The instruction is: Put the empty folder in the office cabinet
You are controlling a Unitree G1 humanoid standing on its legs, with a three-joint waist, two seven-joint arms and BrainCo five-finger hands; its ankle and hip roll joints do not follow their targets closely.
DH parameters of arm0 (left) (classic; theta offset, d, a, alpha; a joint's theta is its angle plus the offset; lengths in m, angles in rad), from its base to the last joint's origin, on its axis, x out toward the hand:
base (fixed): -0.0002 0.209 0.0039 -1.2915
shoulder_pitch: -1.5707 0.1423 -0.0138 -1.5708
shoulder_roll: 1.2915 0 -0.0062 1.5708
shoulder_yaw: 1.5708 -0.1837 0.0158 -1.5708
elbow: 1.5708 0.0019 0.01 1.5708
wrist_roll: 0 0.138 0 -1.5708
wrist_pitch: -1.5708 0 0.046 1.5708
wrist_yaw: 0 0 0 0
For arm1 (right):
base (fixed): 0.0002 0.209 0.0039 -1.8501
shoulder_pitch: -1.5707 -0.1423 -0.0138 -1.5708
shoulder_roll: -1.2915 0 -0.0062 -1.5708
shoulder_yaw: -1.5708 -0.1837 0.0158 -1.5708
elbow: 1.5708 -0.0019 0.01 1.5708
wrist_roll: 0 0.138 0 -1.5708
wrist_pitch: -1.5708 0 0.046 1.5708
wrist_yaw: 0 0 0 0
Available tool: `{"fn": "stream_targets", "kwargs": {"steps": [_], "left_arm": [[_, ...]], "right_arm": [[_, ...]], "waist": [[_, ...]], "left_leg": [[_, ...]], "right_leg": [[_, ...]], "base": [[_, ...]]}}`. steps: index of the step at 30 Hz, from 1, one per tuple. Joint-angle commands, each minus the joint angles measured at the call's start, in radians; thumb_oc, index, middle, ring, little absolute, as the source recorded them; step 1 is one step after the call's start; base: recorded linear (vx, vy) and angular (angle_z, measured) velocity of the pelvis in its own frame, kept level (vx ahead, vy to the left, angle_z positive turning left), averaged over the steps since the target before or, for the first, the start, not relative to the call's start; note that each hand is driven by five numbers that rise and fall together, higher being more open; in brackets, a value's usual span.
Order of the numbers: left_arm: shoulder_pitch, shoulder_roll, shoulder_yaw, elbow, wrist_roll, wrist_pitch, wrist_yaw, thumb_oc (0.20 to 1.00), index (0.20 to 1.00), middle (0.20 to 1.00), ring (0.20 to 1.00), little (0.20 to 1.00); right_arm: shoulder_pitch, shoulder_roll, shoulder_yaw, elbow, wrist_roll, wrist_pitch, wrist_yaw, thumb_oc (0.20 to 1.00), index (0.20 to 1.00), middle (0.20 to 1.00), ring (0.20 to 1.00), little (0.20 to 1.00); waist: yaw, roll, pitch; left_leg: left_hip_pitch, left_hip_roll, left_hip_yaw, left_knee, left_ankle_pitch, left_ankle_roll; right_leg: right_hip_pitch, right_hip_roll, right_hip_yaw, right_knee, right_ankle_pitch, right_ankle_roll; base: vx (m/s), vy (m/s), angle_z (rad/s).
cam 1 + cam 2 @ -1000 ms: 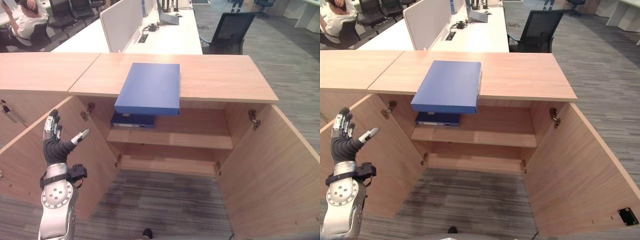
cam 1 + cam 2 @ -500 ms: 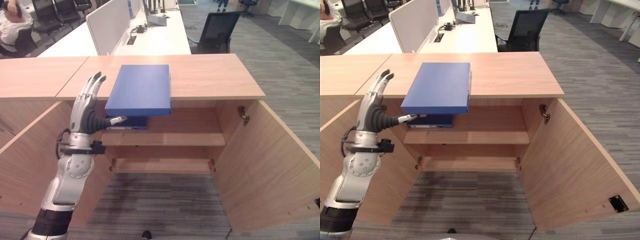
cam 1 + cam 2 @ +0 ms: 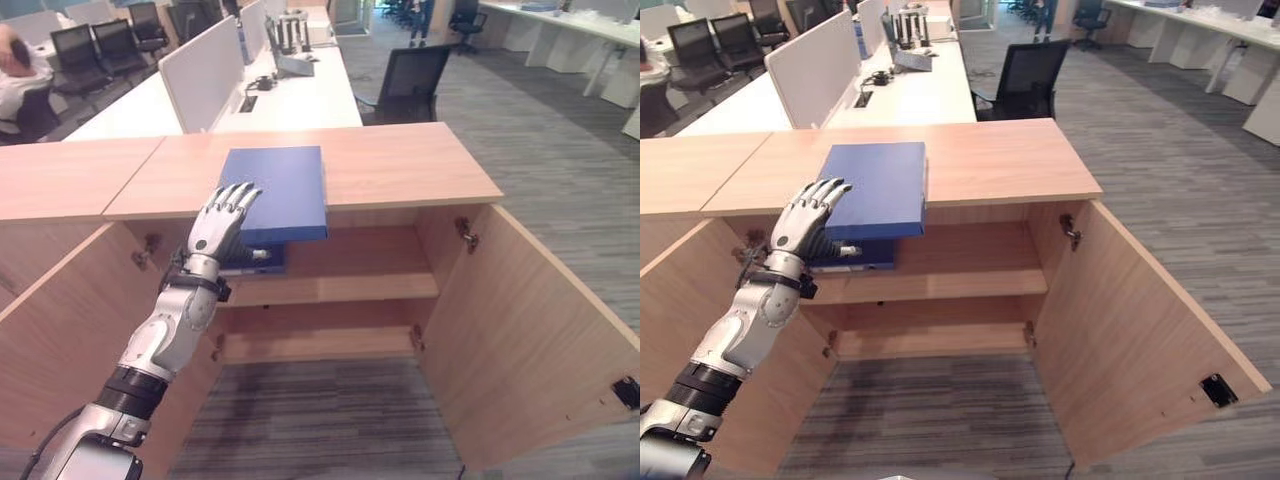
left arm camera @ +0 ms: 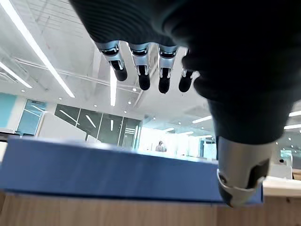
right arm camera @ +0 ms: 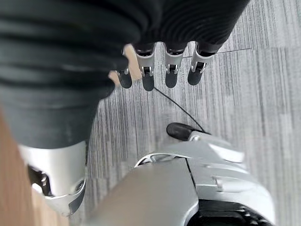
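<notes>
Open-plan office behind, grey carpet near. We face office cabinet [image 3: 400,170], both doors swung wide, shelf [image 3: 340,290] inside carrying dark blue binder [image 3: 255,262] at left. Blue folder [image 3: 278,192] lies flat on cabinet top, near edge overhanging opening. Our left hand [image 3: 222,220] at folder's near-left corner, fingers [image 3: 240,196] straight and apart over its top, thumb below edge, nothing clamped. Right hand [image 5: 94,56] hangs over carpet, fingers relaxed. Step, we judge: reaching to grasp. Next: close on corner, draw folder off, lower onto shelf.

Bright ceiling strip lights, shaded cabinet interior
</notes>
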Motion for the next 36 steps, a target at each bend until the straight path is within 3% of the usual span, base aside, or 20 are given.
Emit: {"fn": "stream_targets", "kwargs": {"steps": [1,9,17,36], "left_arm": [[-0.127,0.033,0.025,0.033,0.067,0.035,0.042,1.000,1.000,1.000,1.000,1.000],[-0.192,0.013,-0.010,0.143,0.119,0.093,0.072,1.000,1.000,1.000,1.000,1.000],[-0.329,0.000,-0.107,0.321,0.178,0.165,0.105,1.000,1.000,1.000,1.000,1.000],[-0.469,-0.030,-0.259,0.571,0.195,0.209,0.107,1.000,1.000,1.000,1.000,1.000]], "right_arm": [[-0.039,0.015,0.034,0.049,-0.012,0.007,-0.009,1.000,1.000,1.000,1.000,1.000],[-0.029,0.012,0.038,0.063,-0.015,0.008,-0.013,1.000,1.000,1.000,1.000,1.000],[-0.030,0.005,0.054,0.064,-0.014,0.005,-0.028,1.000,1.000,1.000,1.000,1.000],[-0.035,-0.003,0.071,0.078,-0.010,-0.004,-0.047,1.000,1.000,1.000,1.000,1.000]], "waist": [[0.004,-0.056,0.012],[-0.008,-0.054,0.009],[-0.028,-0.050,0.007],[-0.048,-0.047,0.005]], "left_leg": [[0.041,-0.038,-0.008,0.004,-0.147,0.020],[0.046,-0.036,-0.003,0.004,-0.151,0.020],[0.054,-0.036,0.008,0.004,-0.156,0.020],[0.063,-0.039,0.025,0.004,-0.161,0.022]], "right_leg": [[-0.032,0.020,0.086,0.000,0.006,0.006],[-0.030,0.019,0.088,0.000,0.002,0.007],[-0.032,0.021,0.099,0.000,0.004,0.007],[-0.033,0.024,0.110,0.000,0.006,0.011]], "base": [[0.00,0.000,0.00],[0.00,0.000,0.00],[0.00,-0.003,-0.06],[0.00,0.000,-0.02]]}}
